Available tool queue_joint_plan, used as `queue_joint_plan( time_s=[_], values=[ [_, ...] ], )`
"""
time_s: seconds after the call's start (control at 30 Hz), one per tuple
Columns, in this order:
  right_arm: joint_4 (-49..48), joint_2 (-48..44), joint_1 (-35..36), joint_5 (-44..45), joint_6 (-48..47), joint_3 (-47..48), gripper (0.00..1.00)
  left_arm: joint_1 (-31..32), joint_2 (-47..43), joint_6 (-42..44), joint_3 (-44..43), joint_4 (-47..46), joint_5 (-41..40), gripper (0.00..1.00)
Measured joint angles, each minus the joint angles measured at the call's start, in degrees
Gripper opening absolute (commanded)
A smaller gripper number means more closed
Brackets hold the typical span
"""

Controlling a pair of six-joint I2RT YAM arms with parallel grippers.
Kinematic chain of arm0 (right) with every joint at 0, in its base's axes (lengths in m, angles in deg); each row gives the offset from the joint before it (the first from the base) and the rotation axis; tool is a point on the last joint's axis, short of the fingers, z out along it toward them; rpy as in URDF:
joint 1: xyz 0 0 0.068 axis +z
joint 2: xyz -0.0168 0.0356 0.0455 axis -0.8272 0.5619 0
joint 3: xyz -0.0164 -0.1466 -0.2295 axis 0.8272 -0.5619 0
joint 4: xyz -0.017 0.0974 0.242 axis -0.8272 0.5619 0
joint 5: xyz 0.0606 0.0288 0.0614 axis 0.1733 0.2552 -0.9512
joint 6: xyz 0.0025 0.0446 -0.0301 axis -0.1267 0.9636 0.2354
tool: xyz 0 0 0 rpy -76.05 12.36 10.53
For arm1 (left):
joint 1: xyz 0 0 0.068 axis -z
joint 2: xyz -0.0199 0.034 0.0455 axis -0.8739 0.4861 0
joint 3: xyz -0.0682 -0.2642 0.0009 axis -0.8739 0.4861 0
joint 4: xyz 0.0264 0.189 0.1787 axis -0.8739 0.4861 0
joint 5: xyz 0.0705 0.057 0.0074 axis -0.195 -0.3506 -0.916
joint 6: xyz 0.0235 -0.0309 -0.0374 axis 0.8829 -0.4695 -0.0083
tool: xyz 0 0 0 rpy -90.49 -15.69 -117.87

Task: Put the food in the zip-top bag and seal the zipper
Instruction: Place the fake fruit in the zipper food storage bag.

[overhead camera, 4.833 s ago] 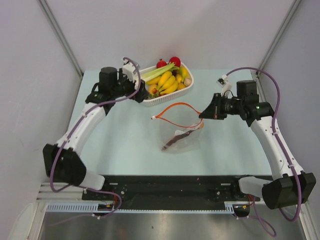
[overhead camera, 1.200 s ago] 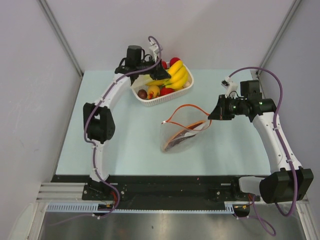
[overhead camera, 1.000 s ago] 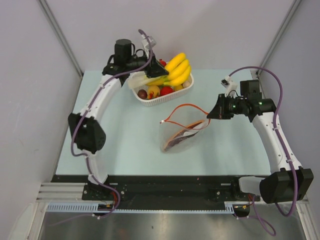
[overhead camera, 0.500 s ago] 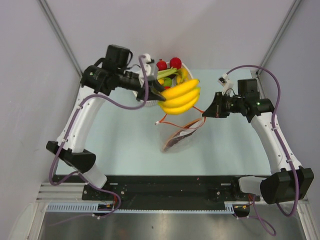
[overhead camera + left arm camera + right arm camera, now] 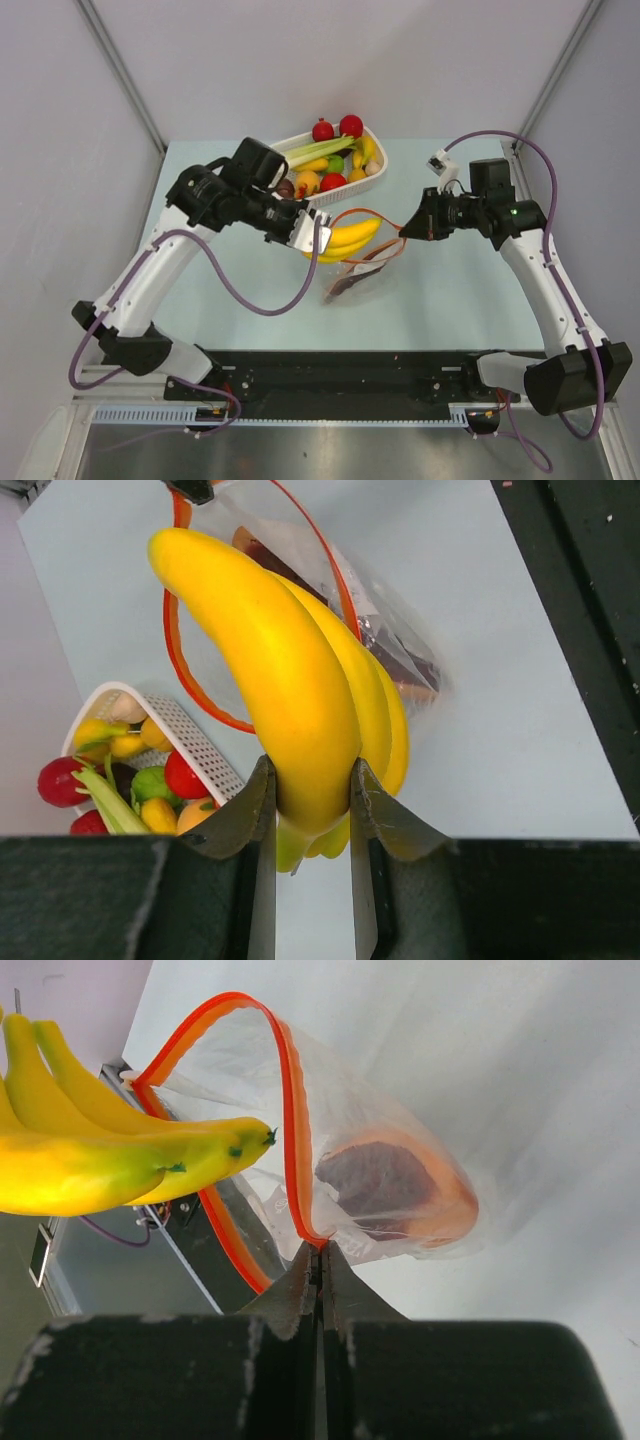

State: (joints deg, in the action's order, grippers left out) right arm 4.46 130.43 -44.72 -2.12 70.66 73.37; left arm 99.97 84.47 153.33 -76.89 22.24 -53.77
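A yellow banana bunch is clamped at its stem end by my left gripper, jaws shut on it. The bananas' tips reach the open mouth of the clear zip-top bag, inside the loop of the orange-red zipper. My right gripper is shut on the zipper strip at one end of the mouth, holding it up off the table. A dark red-brown slab of food with a peach-coloured rim lies inside the bag. More food, small red, orange and yellow pieces, sits in the basket.
The white slatted basket stands at the back of the table, behind the bag, with a green-white leek among the produce. The black rail runs along the table's near edge.
My left arm has carried the banana bunch out of the basket and down toward me to the bag's mouth. The right gripper has kept its hold on the zipper edge.
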Motion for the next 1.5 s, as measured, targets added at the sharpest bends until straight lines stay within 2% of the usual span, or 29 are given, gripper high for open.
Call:
queue_joint_plan(
  time_s=[0.17,0.37,0.6,0.63,0.83,1.0,1.17,1.27,1.37,1.43,1.5],
  values=[
    [-0.44,-0.02,0.0,-0.44,0.11,0.02,0.0,3.28,-2.21,4.31,3.02,0.17,-4.42,0.01],
    [-1.14,-0.94,1.99,-1.42,0.0,0.13,0.0,6.75,1.09,3.61,2.93,0.46,-9.6,0.08],
    [-0.07,-1.9,6.97,0.5,-4.02,0.63,0.0,8.41,7.87,2.03,-1.03,0.13,-14.38,0.11],
    [0.13,-1.9,7.23,0.76,-4.48,0.63,0.0,8.96,8.59,1.7,-1.68,0.46,-15.15,0.14],
    [1.49,-1.9,8.26,2.78,-7.39,0.63,0.0,11.45,14.36,0.55,-10.51,1.33,-19.02,0.17],
    [1.57,-1.88,8.57,3.37,-8.57,0.76,0.0,14.75,12.9,6.32,-8.09,0.92,-24.02,0.14],
    [1.33,-1.79,8.55,3.56,-8.85,1.84,0.0,17.53,11.26,10.45,-2.93,-0.02,-27.06,0.17],
    [1.27,-1.53,8.55,2.97,-8.96,2.29,0.0,18.27,11.02,12.7,-0.39,-0.11,-30.25,0.26],
    [1.33,-1.01,8.63,2.14,-9.77,2.56,0.0,18.88,11.72,14.03,-0.28,-0.13,-34.07,0.3],
    [1.46,-0.57,8.72,1.73,-10.43,2.56,0.0,19.32,13.75,14.23,-3.3,0.92,-35.87,0.35],
    [1.86,-0.2,8.7,1.36,-11.23,2.56,0.0,19.56,16.92,13.97,-8.79,1.27,-36.87,0.46]
  ],
)
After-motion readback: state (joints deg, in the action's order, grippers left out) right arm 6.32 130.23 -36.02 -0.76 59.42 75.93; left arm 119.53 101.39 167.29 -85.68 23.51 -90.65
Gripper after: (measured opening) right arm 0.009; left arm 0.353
